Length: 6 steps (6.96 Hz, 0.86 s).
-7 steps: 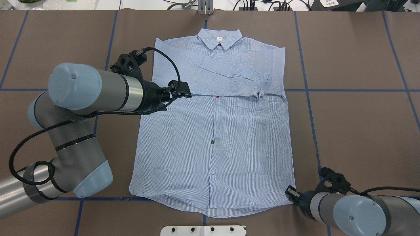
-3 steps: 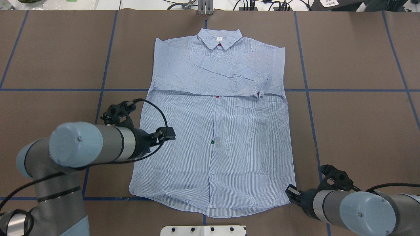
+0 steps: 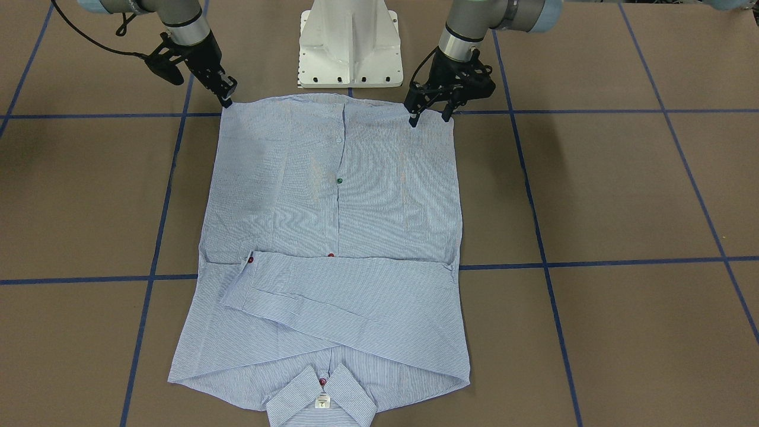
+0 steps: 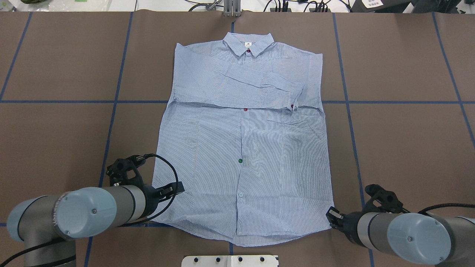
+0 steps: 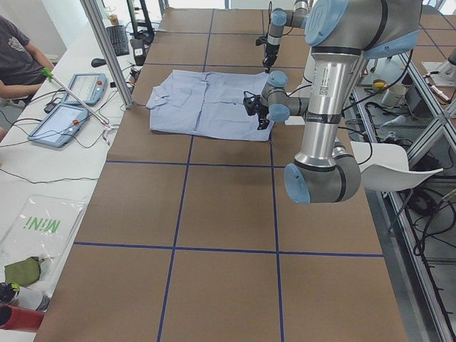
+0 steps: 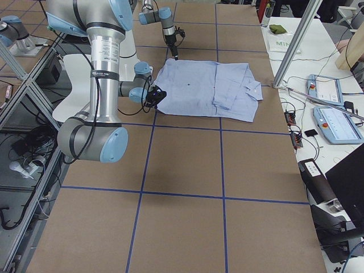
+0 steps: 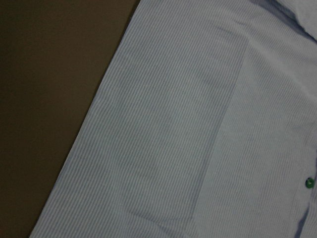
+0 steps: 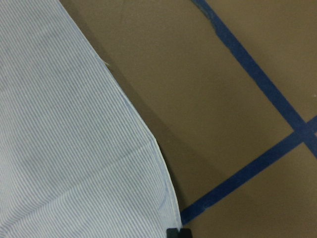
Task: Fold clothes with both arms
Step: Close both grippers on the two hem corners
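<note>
Shirt flat on the table, a gripper at each bottom corner.

The shirt point(image 4: 241, 148) lies front up on the brown table point(image 4: 408, 148), collar away from the robot. A sleeve point(image 4: 256, 79) is folded across the chest, and its cuff overlaps the top of the chest pocket point(image 4: 293, 122). The left gripper point(image 3: 428, 118) is over the hem near one corner, fingers spread and gripping nothing; whether the tips touch the cloth is unclear. The right gripper point(image 3: 226, 98) is at the other hem corner, seen edge-on, with its fingers closed. Its wrist view shows the corner at two black fingertips, closed together and, cut off by the frame.
</note>
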Motion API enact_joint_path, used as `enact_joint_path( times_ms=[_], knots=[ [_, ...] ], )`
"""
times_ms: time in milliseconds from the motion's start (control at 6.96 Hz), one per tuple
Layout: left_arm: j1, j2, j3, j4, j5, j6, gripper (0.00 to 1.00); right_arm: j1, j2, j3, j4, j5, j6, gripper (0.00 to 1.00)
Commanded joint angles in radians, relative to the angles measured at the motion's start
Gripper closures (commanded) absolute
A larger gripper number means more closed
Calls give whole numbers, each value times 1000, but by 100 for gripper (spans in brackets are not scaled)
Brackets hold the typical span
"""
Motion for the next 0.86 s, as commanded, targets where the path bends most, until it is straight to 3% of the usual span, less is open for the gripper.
enact_joint_path(
  times_ms=[0,287,718],
  knots=[
    [32,59,-1,2,10,-27,21,1,-5,0,0,0,1,100],
    [35,71,0,2,10,-29,25,1,-5,0,0,0,1,100],
    [58,70,3,2,10,-61,42,1,2,0,0,0,1,100]
  ],
)
